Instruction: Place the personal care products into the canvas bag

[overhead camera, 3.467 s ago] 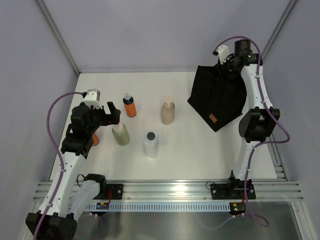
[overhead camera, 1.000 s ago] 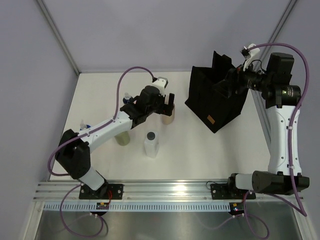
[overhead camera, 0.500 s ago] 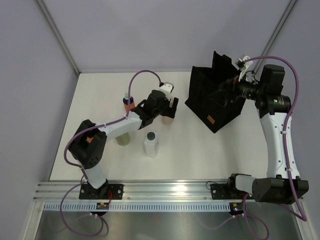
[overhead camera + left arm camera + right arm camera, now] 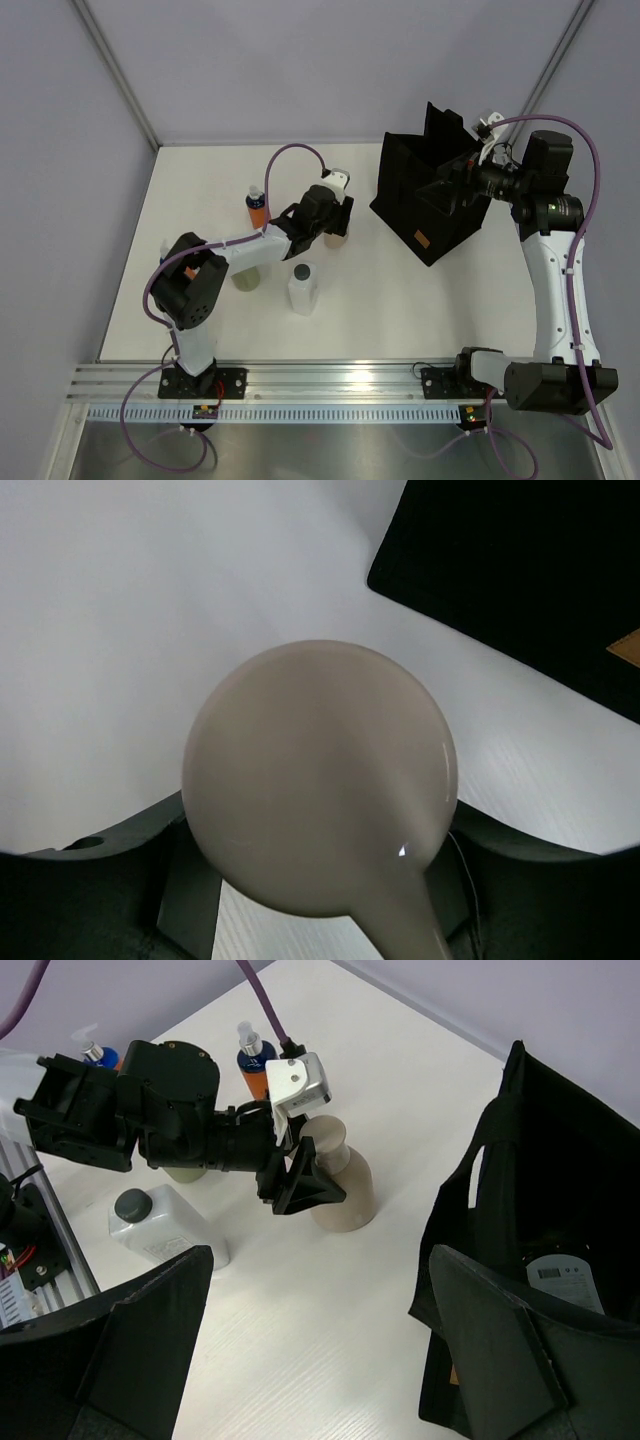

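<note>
Five bottles on the desk [image 4: 400, 300]: two orange bottles [image 4: 250, 1060], one olive bottle [image 4: 244, 279], one beige bottle [image 4: 345, 1195], one white bottle [image 4: 303, 290]; one bag [image 4: 425, 210]. The beige bottle is pinched in the left claw [image 4: 338, 215]; the bag sits partly beneath the wide-spread right claw [image 4: 318, 1260]

beige bottle [image 4: 345, 1195]: upright on table, neck between my left fingers [image 4: 300, 1178] | orange bottle [image 4: 258, 210], blue cap: upright, just left of it | second orange bottle [image 4: 95, 1057]: further left, mostly hidden | olive-green bottle [image 4: 244, 278], white bottle [image 4: 302, 290] with black cap: nearer me, apart | canvas bag [image 4: 420, 195]: black, standing open at right, brown label [image 4: 426, 239] on near side
</note>
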You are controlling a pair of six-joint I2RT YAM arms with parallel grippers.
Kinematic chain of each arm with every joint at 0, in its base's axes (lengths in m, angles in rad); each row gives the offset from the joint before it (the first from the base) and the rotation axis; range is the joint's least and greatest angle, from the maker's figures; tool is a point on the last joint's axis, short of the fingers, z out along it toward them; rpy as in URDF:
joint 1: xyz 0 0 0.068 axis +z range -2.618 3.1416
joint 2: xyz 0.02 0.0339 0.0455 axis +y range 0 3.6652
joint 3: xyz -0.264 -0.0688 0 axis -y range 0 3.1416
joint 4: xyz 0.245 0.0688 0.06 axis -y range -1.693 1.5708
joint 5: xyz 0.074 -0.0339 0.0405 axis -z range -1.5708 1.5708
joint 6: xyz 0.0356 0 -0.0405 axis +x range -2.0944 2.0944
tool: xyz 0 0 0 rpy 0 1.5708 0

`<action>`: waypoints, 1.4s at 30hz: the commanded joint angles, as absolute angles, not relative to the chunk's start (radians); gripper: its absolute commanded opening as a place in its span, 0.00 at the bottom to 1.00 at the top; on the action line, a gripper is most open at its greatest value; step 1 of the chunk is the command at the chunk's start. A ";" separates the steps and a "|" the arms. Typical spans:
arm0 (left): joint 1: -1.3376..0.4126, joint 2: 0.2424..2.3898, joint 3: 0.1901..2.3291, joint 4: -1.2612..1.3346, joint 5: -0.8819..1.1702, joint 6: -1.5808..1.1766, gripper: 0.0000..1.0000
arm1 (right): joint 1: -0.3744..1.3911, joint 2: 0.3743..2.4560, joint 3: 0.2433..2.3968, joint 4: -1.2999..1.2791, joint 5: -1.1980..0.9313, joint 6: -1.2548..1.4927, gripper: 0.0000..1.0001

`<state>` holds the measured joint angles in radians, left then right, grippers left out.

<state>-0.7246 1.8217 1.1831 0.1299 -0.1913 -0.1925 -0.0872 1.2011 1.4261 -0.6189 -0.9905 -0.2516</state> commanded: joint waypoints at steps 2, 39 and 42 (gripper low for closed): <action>-0.724 1.770 1.184 0.232 -0.157 -0.169 0.12 | -0.091 1.195 1.437 -0.676 -1.048 -0.340 1.00; -0.729 2.051 2.240 0.383 0.179 -0.569 0.00 | -0.236 0.990 1.376 -0.357 -0.558 0.144 1.00; -0.738 2.100 2.263 0.391 0.172 -0.569 0.00 | -0.259 0.988 1.355 -0.336 -0.592 0.170 1.00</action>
<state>-0.7277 2.0968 2.1696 0.1871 0.1730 -0.5117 -0.2371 1.0000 1.3743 -0.4198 -0.5674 0.1112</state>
